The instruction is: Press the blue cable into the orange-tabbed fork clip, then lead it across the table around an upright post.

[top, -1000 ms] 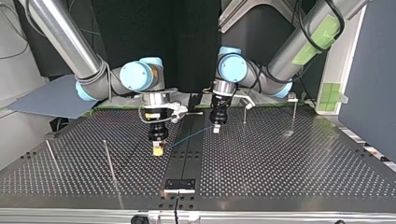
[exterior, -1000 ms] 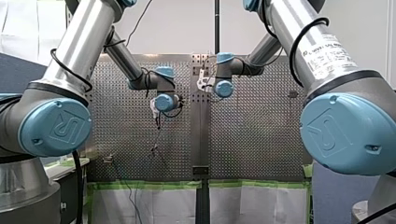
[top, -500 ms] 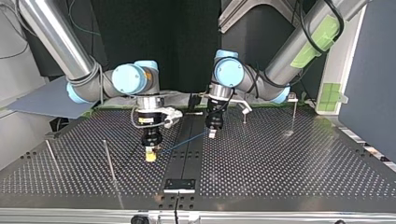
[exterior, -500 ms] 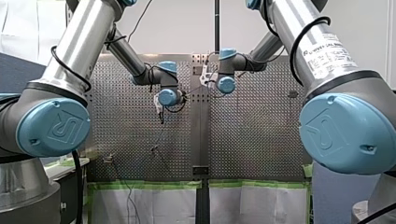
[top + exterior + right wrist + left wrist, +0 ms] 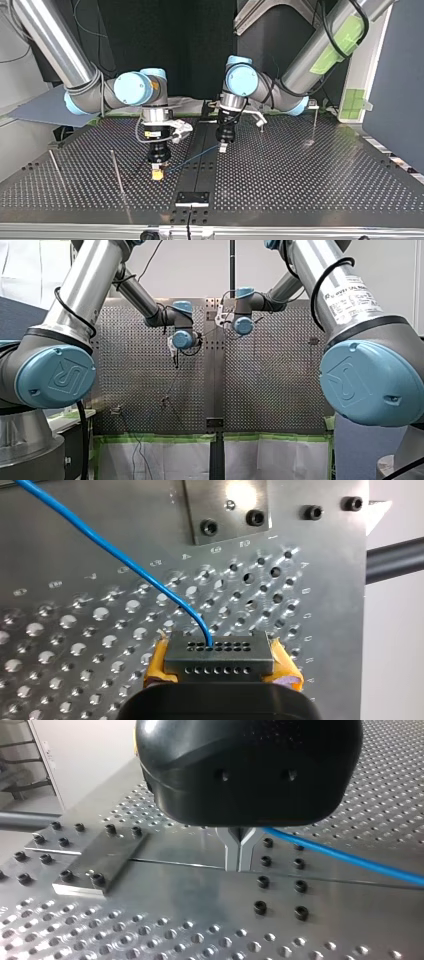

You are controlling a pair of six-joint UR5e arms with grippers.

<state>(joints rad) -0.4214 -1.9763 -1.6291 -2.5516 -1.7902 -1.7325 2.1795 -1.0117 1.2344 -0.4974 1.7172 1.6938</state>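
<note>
Shifting together is noted since a second ago: connector block is pinched by right claw, blue cable by left claw, stretched between them. Clipping is judged pending.

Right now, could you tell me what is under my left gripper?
Under my left gripper: the bare centre plate. The blue cable leaves behind it; their contact is covered.

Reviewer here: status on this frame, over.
Right pincer shut on connector block, left pincer shut on blue cable. Cable strung between them. Upright post beside right pincer, not touched.
</note>
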